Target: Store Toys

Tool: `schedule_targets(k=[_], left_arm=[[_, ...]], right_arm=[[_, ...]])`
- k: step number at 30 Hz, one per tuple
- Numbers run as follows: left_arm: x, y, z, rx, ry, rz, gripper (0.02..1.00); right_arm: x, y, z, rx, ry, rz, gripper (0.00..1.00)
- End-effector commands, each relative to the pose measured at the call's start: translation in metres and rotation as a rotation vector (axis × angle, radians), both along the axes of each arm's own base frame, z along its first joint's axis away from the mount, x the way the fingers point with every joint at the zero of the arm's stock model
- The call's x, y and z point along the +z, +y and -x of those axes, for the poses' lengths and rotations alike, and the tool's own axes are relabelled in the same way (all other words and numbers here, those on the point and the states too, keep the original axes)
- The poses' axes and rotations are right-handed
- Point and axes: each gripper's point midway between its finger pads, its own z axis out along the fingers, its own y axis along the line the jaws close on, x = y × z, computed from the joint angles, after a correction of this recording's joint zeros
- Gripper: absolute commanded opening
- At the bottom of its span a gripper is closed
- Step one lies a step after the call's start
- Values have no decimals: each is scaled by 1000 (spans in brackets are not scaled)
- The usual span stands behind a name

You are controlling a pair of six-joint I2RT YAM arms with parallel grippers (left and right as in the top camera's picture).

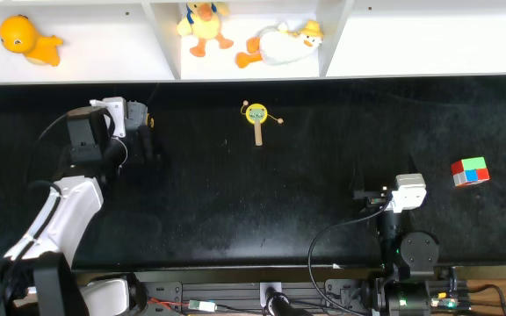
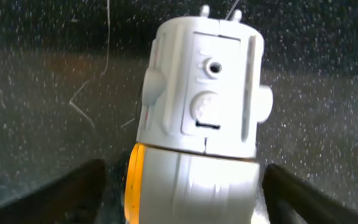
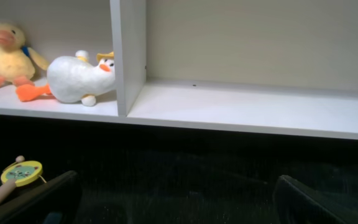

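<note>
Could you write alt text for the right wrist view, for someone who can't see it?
A white shelf holds a yellow plush duck sitting and a white plush duck lying beside it, both in one compartment. On the black table before it lies a small rattle drum, close to one finger of the open right gripper.

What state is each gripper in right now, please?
Left gripper: open, one finger on either side of the toy robot, apparently not yet clamped.
Right gripper: open, holding nothing.
</note>
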Motion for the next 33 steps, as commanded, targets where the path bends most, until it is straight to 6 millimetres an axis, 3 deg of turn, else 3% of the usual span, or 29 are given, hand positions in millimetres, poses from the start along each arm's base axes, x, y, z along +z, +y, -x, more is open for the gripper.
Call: schedule_targets(k=[1,4,8,14,26,33], left_arm=[[0,-3,-4,-16,-16,5,625],[2,-3,-8,-16,-35,3,481],[4,-3,-9,-16,-44,2,380],[22,-3,-10,-17,-90,-3,367],[84,-4,0,-17,-241,-18,367],[109,-3,-14,-18,-299,-23,367]], right_arm=[[-4,0,0,-3,2,-4,993],[-4,0,0,-3,2,-4,996],[-4,0,0,-3,2,-4,996],[-4,0,0,-3,2,-4,993],[-4,0,0,-3,2,-4,996],[-4,0,0,-3,2,-4,993]])
